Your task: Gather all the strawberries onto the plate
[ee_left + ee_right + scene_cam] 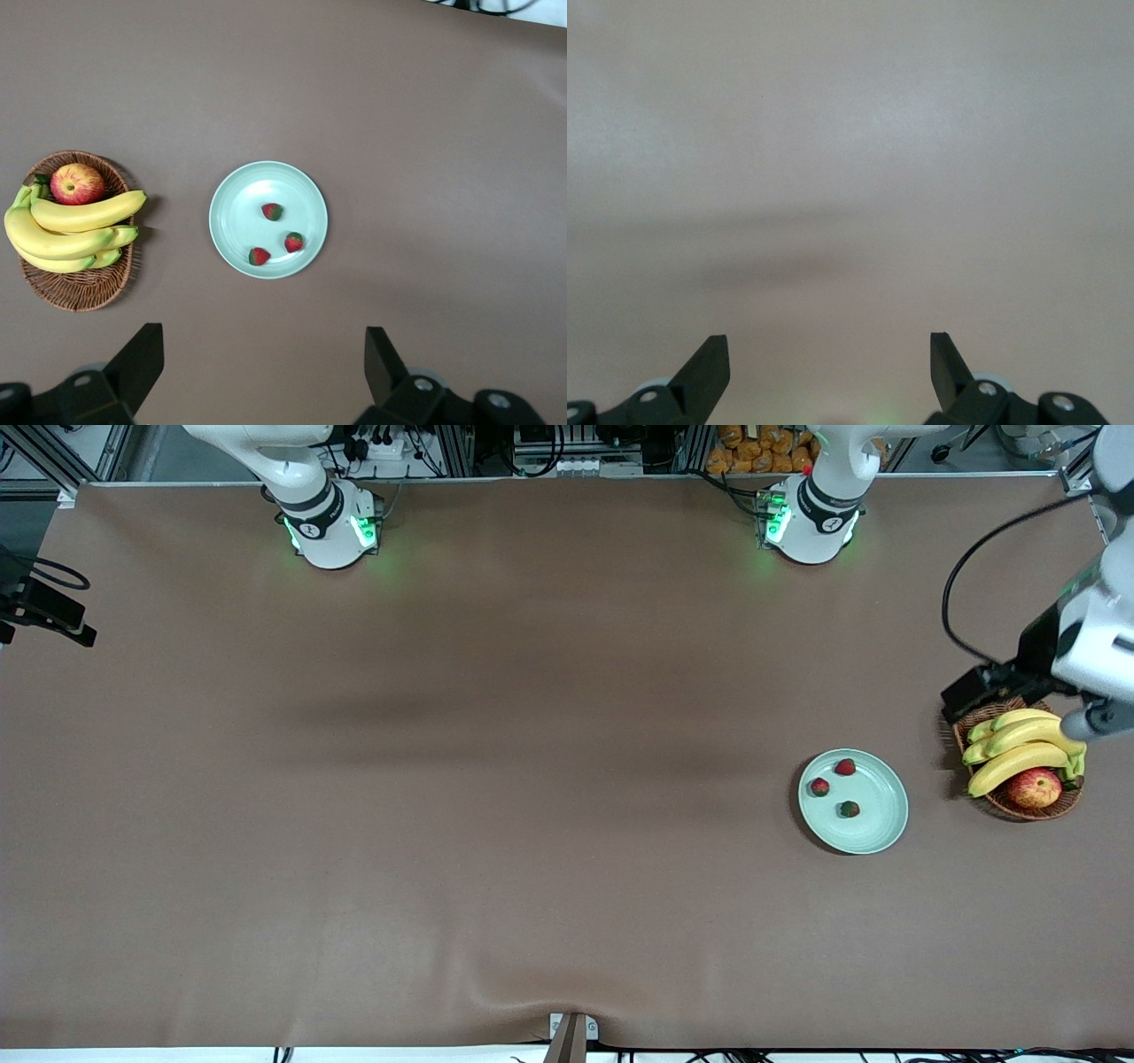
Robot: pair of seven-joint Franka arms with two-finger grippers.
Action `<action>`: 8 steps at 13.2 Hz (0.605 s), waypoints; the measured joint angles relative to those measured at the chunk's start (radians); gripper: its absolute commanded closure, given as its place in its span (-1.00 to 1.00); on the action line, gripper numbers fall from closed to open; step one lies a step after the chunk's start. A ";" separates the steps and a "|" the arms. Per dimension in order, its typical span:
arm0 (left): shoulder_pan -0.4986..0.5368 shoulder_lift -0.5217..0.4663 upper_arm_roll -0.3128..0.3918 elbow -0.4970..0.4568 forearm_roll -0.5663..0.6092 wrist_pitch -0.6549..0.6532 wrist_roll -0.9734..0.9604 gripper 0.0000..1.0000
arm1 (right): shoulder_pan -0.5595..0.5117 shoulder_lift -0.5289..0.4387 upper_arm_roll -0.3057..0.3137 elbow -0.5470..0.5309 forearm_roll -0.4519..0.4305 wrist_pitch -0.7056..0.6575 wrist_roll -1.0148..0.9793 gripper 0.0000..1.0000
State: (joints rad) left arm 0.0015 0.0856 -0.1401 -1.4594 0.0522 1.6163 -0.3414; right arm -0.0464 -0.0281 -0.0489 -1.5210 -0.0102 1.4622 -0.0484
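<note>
Strawberries, three, small and red with dark green caps, all lying inside the plate [877, 833]: first strawberry [845, 767] toward the robots' side of the dish, second strawberry [820, 786] beside it toward the right arm's end, third strawberry [850, 809] nearest the front camera; none touching another. Same three seen from the left wrist camera as [273, 212], [294, 242] and [259, 257], spread across the pale mint-green dish [230, 199]. Plate flat on the brown tabletop [496, 779], toward the left arm's end. Wicker basket [1019, 808] near the plate, closer still to that end, apart from it, holding a bunch of bananas [1019, 753] and a red-yellow apple [1035, 787]; bananas resting partly over the rim, apple nearer the front camera than the bananas. Left gripper [266, 372] raised high over the tabletop, near the basket's edge in the front view [983, 691]; jaws spread wide, holding nothing. Right gripper [830, 372] over bare tabletop, at the left edge of the front view; jaws likewise spread wide and empty.
</note>
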 measured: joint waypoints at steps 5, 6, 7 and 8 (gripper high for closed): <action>0.031 -0.093 0.003 -0.068 -0.078 -0.031 0.100 -1.00 | 0.000 0.001 0.008 0.000 0.000 0.000 0.000 -1.00; 0.032 -0.102 0.003 -0.089 -0.080 -0.033 0.113 -1.00 | 0.000 0.001 0.008 0.000 0.002 0.000 0.000 -1.00; 0.031 -0.112 0.002 -0.111 -0.081 -0.039 0.127 -1.00 | 0.000 0.001 0.008 0.000 0.007 0.000 0.000 -1.00; 0.030 -0.119 0.002 -0.130 -0.082 -0.046 0.138 -1.00 | 0.000 0.001 0.008 0.000 0.011 0.000 0.000 -1.00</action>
State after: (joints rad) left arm 0.0311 -0.0331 -0.1382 -1.5890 -0.0297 1.5701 -0.2037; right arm -0.0463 -0.0271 -0.0408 -1.5215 0.0007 1.4624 -0.0484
